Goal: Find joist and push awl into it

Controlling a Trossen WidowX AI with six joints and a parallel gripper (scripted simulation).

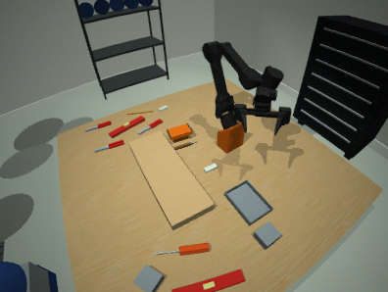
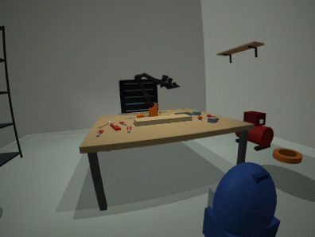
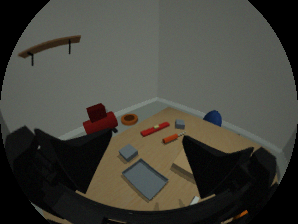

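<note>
The floor panel (image 1: 171, 181) (image 2: 163, 120) (image 3: 184, 166) is a long pale board lying on the table. An orange block with a dark underside, apparently the stud finder (image 1: 180, 131) (image 2: 140, 116), lies beside the panel's far end. The awl (image 1: 185, 145), with a brown handle and thin tip, lies just in front of it, beside the panel. The shallow grey tray (image 1: 248, 202) (image 3: 145, 179) is empty, right of the panel's near end in the top view. My gripper (image 1: 261, 128) (image 3: 148, 136) is open and empty, raised above the table, away from both tools. Any joist is hidden.
An orange upright block (image 1: 230, 138) stands at the arm's base. A small white piece (image 1: 211, 168) lies between panel and tray. Grey blocks (image 1: 267, 235) (image 1: 148, 278), an orange screwdriver (image 1: 194, 249) and a red level (image 1: 225, 280) lie nearer. Red tools lie beyond the panel.
</note>
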